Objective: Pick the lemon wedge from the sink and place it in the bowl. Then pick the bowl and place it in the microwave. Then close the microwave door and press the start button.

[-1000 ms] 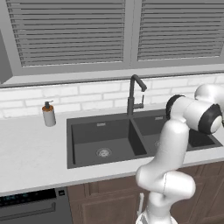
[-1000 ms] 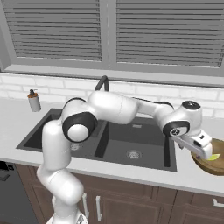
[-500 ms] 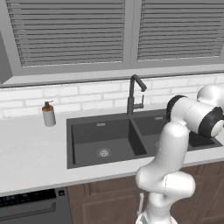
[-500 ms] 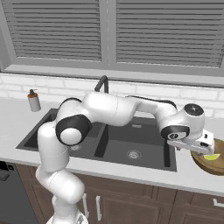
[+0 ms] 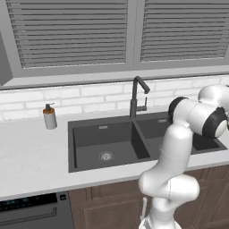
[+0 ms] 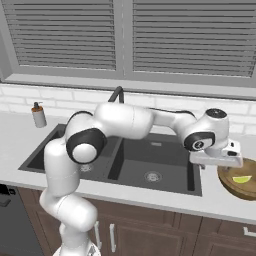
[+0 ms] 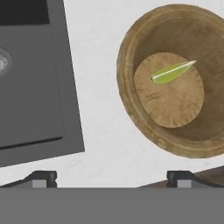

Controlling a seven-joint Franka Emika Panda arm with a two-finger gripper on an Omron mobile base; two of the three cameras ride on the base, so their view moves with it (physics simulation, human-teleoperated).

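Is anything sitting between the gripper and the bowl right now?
Nothing visible does. The open gripper hangs above bare counter beside the bowl, and only the lemon wedge lies inside it.

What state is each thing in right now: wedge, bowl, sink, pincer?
lemon wedge: lying in the bowl, free
bowl: upright on the counter beside the sink
sink: both basins bare, faucet off
pincer: open, holding nothing, above the counter by the bowl
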